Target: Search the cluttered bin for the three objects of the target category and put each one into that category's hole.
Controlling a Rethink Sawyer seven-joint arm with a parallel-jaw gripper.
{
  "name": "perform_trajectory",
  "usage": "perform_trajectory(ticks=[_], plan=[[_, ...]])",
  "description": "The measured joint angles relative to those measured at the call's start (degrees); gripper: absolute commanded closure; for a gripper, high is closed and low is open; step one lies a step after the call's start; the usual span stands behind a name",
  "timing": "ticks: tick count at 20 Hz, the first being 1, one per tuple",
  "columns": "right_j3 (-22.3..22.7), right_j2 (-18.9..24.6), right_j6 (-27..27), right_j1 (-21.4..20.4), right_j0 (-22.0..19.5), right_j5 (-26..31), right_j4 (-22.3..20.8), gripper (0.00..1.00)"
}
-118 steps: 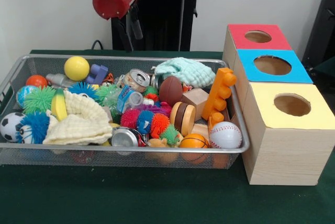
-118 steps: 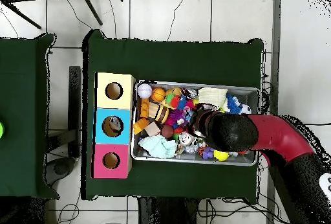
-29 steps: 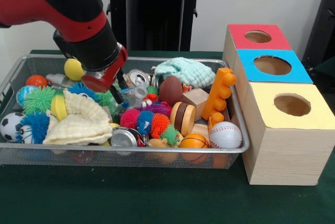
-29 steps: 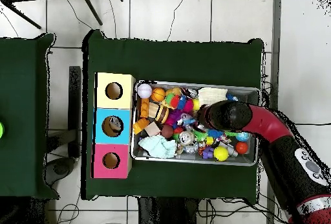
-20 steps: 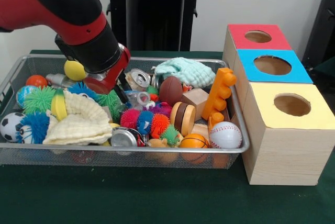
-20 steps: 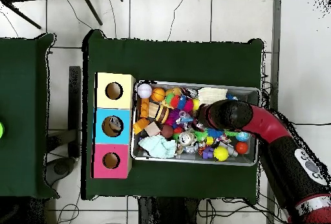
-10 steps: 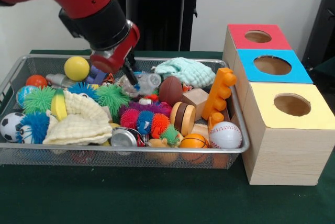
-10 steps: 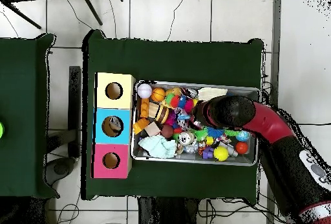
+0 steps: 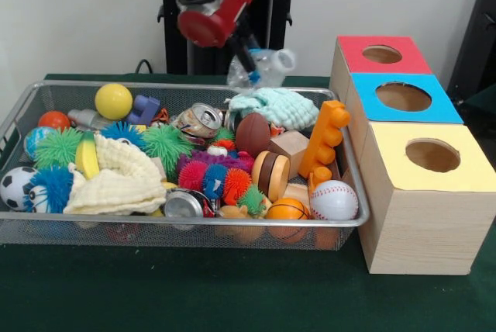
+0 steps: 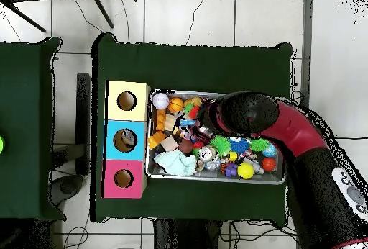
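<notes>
We see gripper [image 9: 246,59] clamped on crushed clear plastic bottle [image 9: 263,67], lifted above mesh bin [image 9: 194,223] (over mint cloth [image 9: 275,105]). Bottle label unreadable. Blue-faced box hole [image 9: 403,96] sits beside bin, between red and yellow boxes.
</notes>
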Motion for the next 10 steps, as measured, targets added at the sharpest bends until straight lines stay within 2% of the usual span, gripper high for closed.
perform_trajectory(ticks=[2, 5, 6, 10], plan=[[1.9, 1.6, 0.0, -1.1, 0.1, -1.1, 5.3, 1.0], [4.1, 3.9, 0.0, -1.2, -0.1, -4.0, 9.9, 1.0], [5.8, 5.9, 0.0, -0.8, -0.5, -7.3, 12.6, 1.0], [9.4, 10.8, 0.0, 1.3, -1.7, -15.9, 16.0, 1.0]])
